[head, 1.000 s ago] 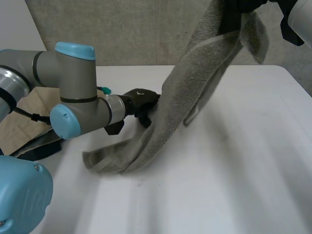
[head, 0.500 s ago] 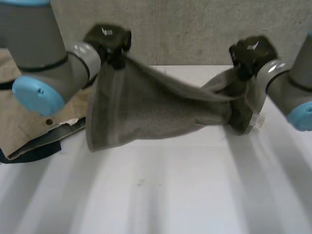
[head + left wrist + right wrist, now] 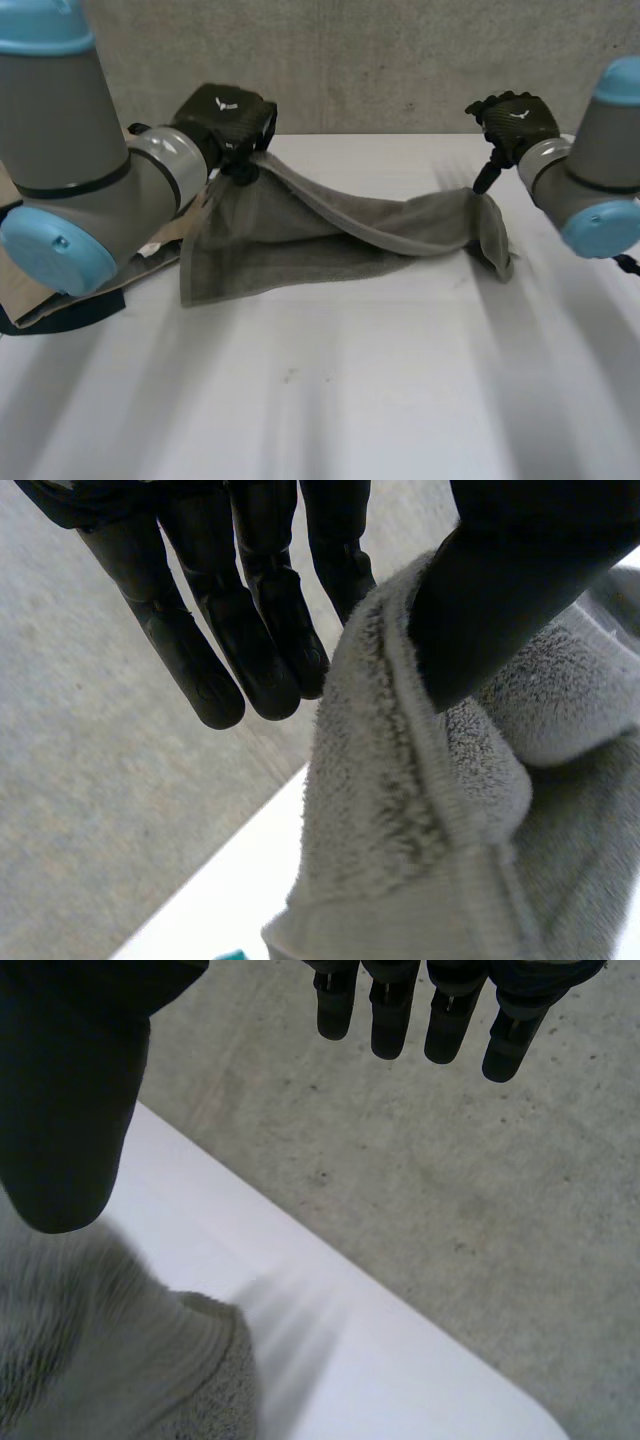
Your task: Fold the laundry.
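Note:
A grey towel stretches across the far half of the white table, sagging in the middle. My left hand holds the towel's left corner well above the table. In the left wrist view the thumb presses into the towel's hemmed edge beside the straight fingers. My right hand hovers above the towel's right end, which is still falling towards the table. In the right wrist view its fingers are straight and spread away from the thumb, with the towel falling below, apart from them.
A beige garment lies over a dark cloth at the table's left edge, under my left arm. The table's far edge runs just behind both hands, with concrete beyond it.
My right hand has let go of the towel's right corner, which is dropping towards the table. The towel, earlier hung high and then spread between both hands, has come lower.

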Motion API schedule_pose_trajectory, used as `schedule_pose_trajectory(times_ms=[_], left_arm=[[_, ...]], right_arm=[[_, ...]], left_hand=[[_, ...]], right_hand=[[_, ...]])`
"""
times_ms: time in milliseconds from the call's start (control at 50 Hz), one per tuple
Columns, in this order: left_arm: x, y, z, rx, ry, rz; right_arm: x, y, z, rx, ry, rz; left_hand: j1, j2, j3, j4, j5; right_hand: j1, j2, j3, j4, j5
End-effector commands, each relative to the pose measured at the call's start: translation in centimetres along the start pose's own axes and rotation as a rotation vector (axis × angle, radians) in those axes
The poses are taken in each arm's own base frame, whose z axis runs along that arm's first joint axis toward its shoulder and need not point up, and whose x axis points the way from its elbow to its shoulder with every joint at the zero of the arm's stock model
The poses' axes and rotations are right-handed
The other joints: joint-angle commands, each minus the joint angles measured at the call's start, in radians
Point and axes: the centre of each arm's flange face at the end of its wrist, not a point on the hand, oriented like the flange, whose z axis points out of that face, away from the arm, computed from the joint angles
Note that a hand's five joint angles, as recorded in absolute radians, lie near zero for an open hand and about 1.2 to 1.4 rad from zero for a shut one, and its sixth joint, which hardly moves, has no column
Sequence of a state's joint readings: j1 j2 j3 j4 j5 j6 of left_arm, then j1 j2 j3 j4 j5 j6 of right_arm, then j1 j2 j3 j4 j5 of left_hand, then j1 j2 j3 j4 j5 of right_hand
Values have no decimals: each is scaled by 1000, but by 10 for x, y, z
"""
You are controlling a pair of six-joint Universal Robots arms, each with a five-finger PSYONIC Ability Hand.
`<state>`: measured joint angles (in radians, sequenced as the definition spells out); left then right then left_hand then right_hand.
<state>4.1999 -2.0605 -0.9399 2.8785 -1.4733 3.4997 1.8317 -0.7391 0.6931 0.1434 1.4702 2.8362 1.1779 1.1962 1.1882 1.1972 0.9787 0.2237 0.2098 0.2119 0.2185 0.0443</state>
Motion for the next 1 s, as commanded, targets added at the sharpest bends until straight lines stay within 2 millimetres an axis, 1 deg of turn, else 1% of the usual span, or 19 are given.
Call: schedule_pose_trajectory(times_ms=[20,60,120,140,200,220,280,340,440,520,580,740,820,840,860,920,960,980,1000], left_arm=[[-12,-40,-5,106,-33,0],[-14,-52,-7,136,-39,-3],[-15,-63,-10,163,-40,-5],[-14,-69,-12,175,-40,-6],[-13,-78,-17,189,-35,-8],[-13,-81,-19,194,-35,-7],[-10,-89,-24,205,-27,-11],[-11,-95,-29,220,-26,-16],[-13,-111,-37,273,-36,-17],[-16,-121,-42,301,-44,-29],[-18,-125,-47,309,-47,-49],[-26,-138,-61,346,-55,-126],[-33,-144,-68,365,-66,-167],[-35,-146,-71,371,-70,-182],[-37,-147,-72,375,-74,-189],[-44,-145,-74,369,-94,-202],[-51,-141,-73,356,-112,-203],[-59,-135,-71,336,-137,-200],[-64,-132,-70,326,-151,-197]], right_arm=[[-6,-15,-81,-173,-86,20],[-12,-9,-99,-203,-111,28],[-19,-2,-114,-222,-134,51],[-24,6,-122,-234,-146,83],[-34,17,-134,-251,-166,160],[-42,25,-140,-261,-185,215],[-59,38,-149,-262,-214,293],[-69,46,-151,-241,-219,319],[-82,66,-148,-235,-192,335],[-82,75,-142,-232,-135,358],[-82,78,-138,-222,-99,383],[-86,79,-109,-129,36,437],[-86,81,-93,-106,85,434],[-86,82,-86,-100,82,429],[-87,82,-82,-98,77,426],[-85,82,-74,-113,72,384],[-73,82,-71,-129,96,354],[-65,81,-70,-133,113,338],[-44,74,-67,-127,151,298]], left_hand=[[218,200,208,199,243],[218,200,208,199,243],[218,200,208,199,243],[218,200,208,199,243],[218,200,208,199,243],[218,200,208,199,243],[218,200,208,199,243],[218,200,208,199,243],[218,200,208,199,243],[218,200,208,199,243],[218,200,208,199,243],[218,200,208,199,243],[218,200,208,199,243],[218,200,208,199,243],[218,200,208,199,243],[218,200,208,199,243],[218,200,208,199,243],[218,200,208,199,243],[218,200,208,199,243]], right_hand=[[-49,-35,-37,-44,-44],[-49,-35,-37,-44,-44],[-49,-35,-37,-44,-44],[-49,-35,-37,-44,-44],[-49,-35,-37,-44,-44],[-49,-35,-37,-44,-44],[-49,-35,-37,-44,-44],[-49,-35,-37,-44,-44],[-49,-35,-37,-44,-44],[-35,-21,-23,-29,-30],[-34,-21,-23,-29,-30],[144,158,156,150,149],[309,322,320,314,313],[478,491,489,483,483],[616,630,628,621,621],[1171,1185,1183,1176,1176],[1173,1186,1184,1178,1177],[1173,1186,1184,1178,1177],[1173,1186,1184,1178,1177]])
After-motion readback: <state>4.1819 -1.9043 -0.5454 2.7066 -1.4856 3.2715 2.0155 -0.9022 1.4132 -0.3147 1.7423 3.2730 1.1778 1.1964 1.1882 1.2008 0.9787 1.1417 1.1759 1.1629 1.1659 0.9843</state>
